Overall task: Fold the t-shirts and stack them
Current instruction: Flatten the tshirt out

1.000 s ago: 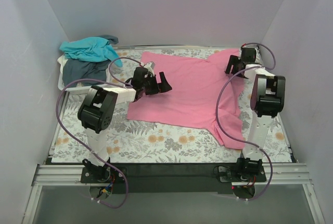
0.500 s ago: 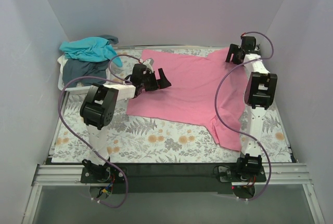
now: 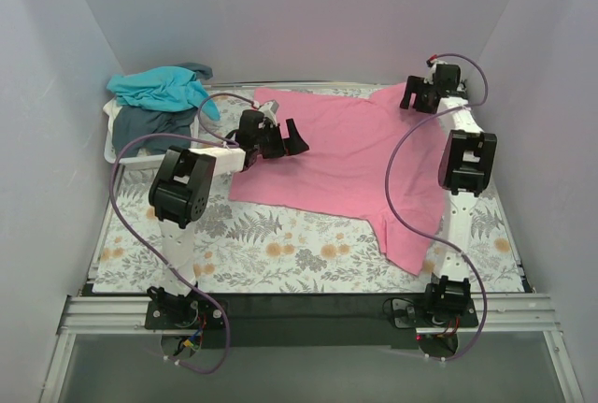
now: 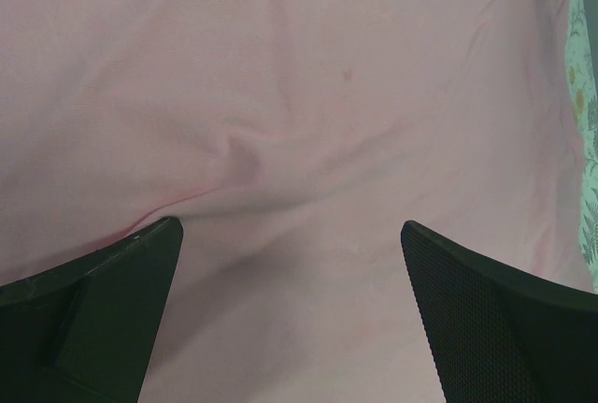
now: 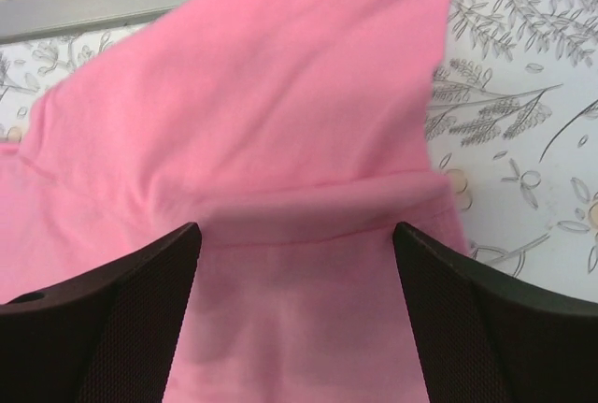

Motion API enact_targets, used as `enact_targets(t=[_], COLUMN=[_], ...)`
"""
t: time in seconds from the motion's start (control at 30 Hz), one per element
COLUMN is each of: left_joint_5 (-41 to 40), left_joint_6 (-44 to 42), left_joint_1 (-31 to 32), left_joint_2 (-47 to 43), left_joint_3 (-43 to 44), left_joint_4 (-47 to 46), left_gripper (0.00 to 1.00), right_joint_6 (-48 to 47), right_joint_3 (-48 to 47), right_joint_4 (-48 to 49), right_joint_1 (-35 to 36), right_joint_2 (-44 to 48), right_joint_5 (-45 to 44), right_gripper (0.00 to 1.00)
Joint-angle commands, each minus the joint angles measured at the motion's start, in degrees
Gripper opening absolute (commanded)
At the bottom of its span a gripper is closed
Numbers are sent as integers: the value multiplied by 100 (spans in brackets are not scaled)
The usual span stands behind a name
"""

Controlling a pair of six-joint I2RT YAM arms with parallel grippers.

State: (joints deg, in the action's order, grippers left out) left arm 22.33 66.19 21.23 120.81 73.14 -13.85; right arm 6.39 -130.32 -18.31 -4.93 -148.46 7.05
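Moved since before: right arm has stretched farther toward the far right corner, left arm has edged a little farther from its base, and the pink t-shirt's far right sleeve now lies flatter.
Overhead, pink t-shirt [image 3: 346, 155]: spread across the middle and right of the floral table cover [image 3: 262, 244], one sleeve trailing toward the near right.
Overhead, other shirts: teal t-shirt [image 3: 159, 85] heaped on the grey-blue t-shirt [image 3: 149, 125] in the white basket [image 3: 106, 152] at far left.
Overhead, left gripper [image 3: 285, 136]: over the pink shirt's left part, jaws spread.
Overhead, right gripper [image 3: 411, 97]: at the shirt's far right sleeve.
Left wrist, left gripper [image 4: 290, 230]: fingers [image 4: 112, 309] as wide apart as they go, nothing between them; wrinkled pink t-shirt [image 4: 308, 94] fills the view below, table cover [image 4: 584, 113] at the right edge.
Right wrist, right gripper [image 5: 294, 230]: fingers [image 5: 467, 319] well apart, holding nothing, above a fold of the pink t-shirt [image 5: 280, 122]; sleeve edge lies on the table cover [image 5: 533, 141].
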Motion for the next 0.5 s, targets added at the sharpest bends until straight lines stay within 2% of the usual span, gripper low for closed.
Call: enact_targets(t=[0.0, 0.03, 0.07, 0.1, 0.17, 0.2, 0.3, 0.47], left_joint_5=[61, 79, 122, 123, 70, 79, 70, 88], left_joint_6=[-186, -142, -142, -142, -142, -142, -63, 25], left_joint_1=[-23, -23, -5, 3, 74, 91, 144, 197], left_joint_2=[-259, -347, -522, -611, -865, -954, -1235, -1770], left_joint_3=[-107, -177, -213, -256, -414, -502, -836, -1372], left_joint_4=[146, 102, 23, -12, -83, -127, -268, -513], left_gripper=[98, 98, 98, 98, 98, 98, 98, 98], right_joint_6=[-243, -331, -375, -402, -454, -524, -525, -429], right_joint_3=[925, 1330, 2239, 2735, 3788, 4038, 4951, 5815], right_joint_4=[870, 1073, 1545, 1775, 2198, 2226, 2305, 2436], right_joint_1=[-8, 18, 27, 44, 80, 158, 203, 212], right_joint_2=[1340, 1686, 2046, 2772, 3400, 3916, 4648, 5160], right_joint_5=[517, 473, 421, 411, 289, 175, -90, -63], right_gripper=[77, 76, 77, 78, 78, 78, 78, 78])
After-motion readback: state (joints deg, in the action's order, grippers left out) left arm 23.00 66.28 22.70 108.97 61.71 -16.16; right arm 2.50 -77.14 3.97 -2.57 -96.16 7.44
